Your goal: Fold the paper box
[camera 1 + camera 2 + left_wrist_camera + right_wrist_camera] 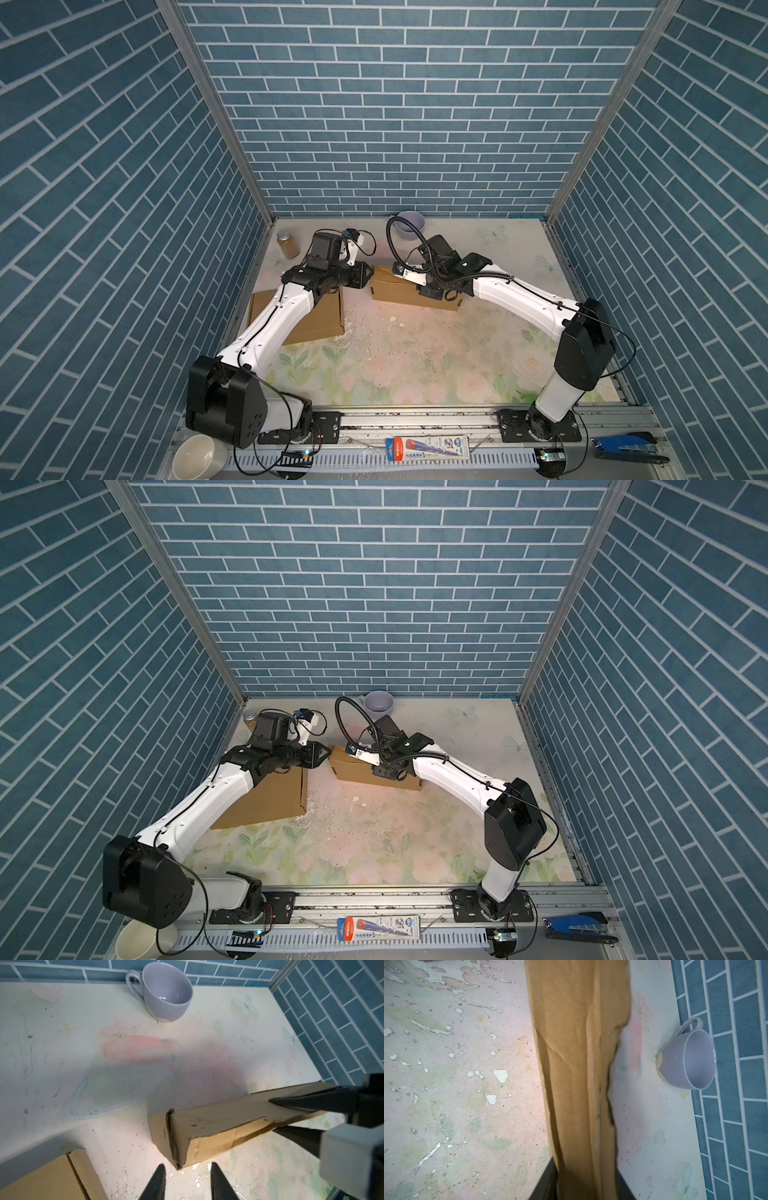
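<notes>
A white mug [195,457] stood at the far left, off the front edge of the table [415,365], beside the left arm's base. A jar [287,244] stood in the table's back left corner. Near it a second cardboard box [316,320] lay partly under the left arm. The left gripper [187,1165] hung low over the table, its fingers parted with nothing between them. Its tips sat just at the left end corner of the middle box [395,293]; whether they touched it could not be told. The box lay on the table around the middle, toward the back, long side across, its top creased and ragged along one edge. Behind it a lilac cup [409,224] stood by the back wall. The right gripper [585,1164] reached in from the right and was clamped on the box. In the right wrist view the cardboard ran between its two fingers, one on each side. A pack [428,448] lay on the front rail, and a blue stapler [627,446] lay at the far right front.
</notes>
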